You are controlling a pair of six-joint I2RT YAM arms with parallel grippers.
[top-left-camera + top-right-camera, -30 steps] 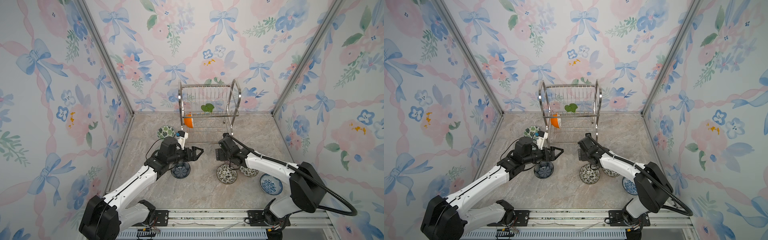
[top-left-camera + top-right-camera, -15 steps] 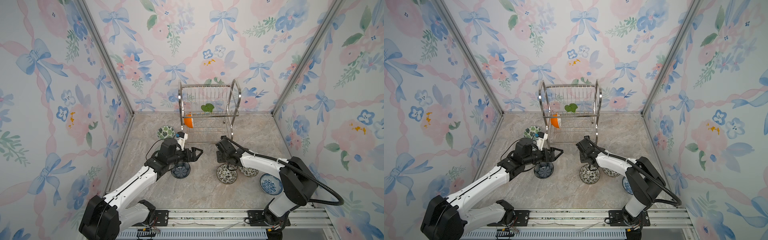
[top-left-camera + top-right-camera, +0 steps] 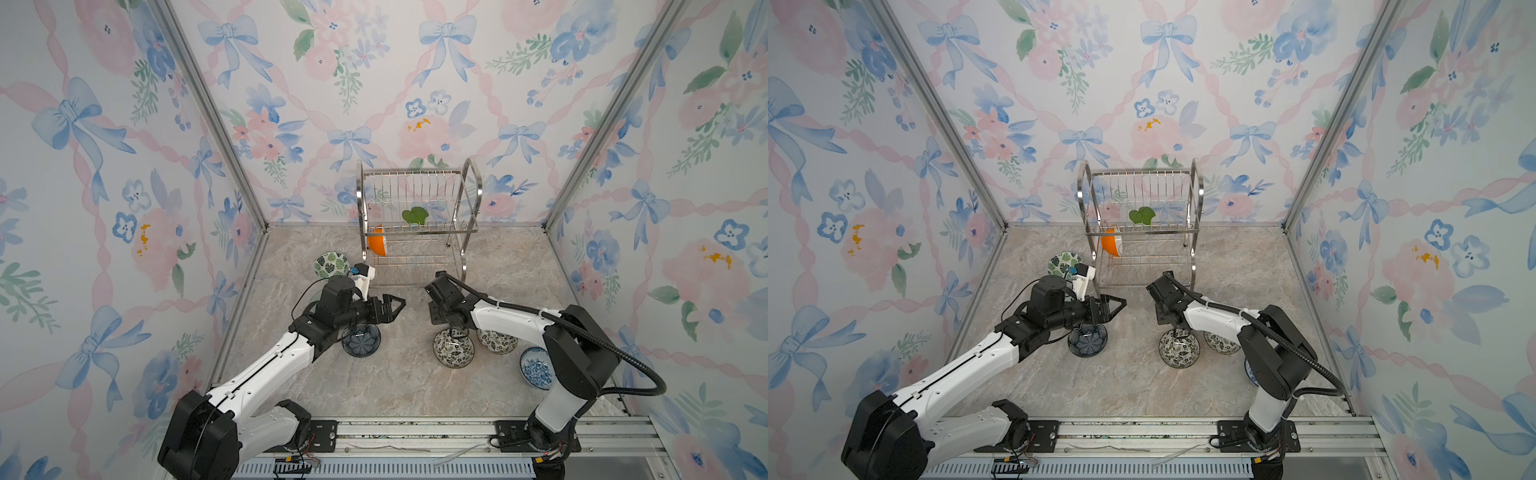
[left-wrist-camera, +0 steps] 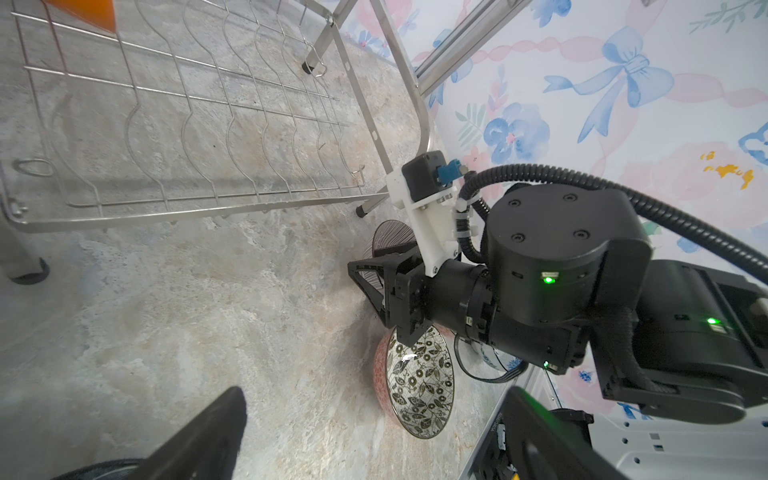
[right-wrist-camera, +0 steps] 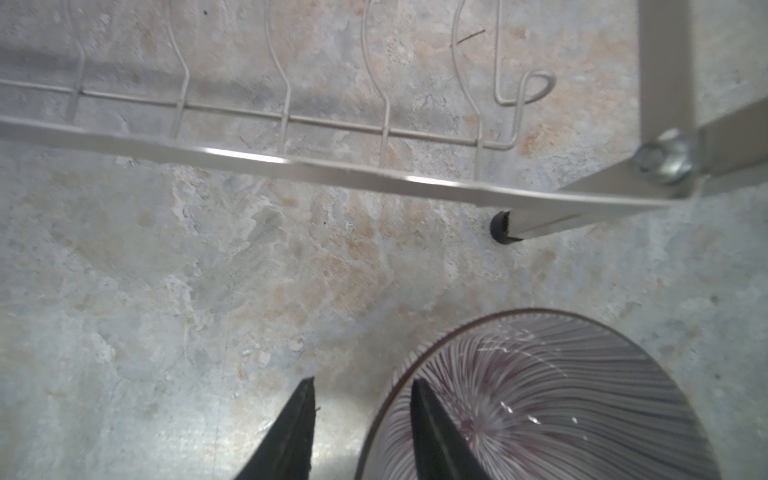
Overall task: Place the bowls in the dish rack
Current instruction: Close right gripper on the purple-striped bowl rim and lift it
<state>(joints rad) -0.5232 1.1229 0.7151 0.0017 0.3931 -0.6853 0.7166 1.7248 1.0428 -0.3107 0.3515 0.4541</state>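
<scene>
2 bowls already stand in the dish rack: the green-leaf bowl above, the orange bowl below. The right pincer straddles the rim of the purple-lined bowl on the counter, jaws a little apart and not clamped, likely for a rim pinch. The left pincer hangs wide apart, empty.

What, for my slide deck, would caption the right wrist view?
Right gripper straddles the rim of a purple-lined bowl beside the dish rack.
</scene>
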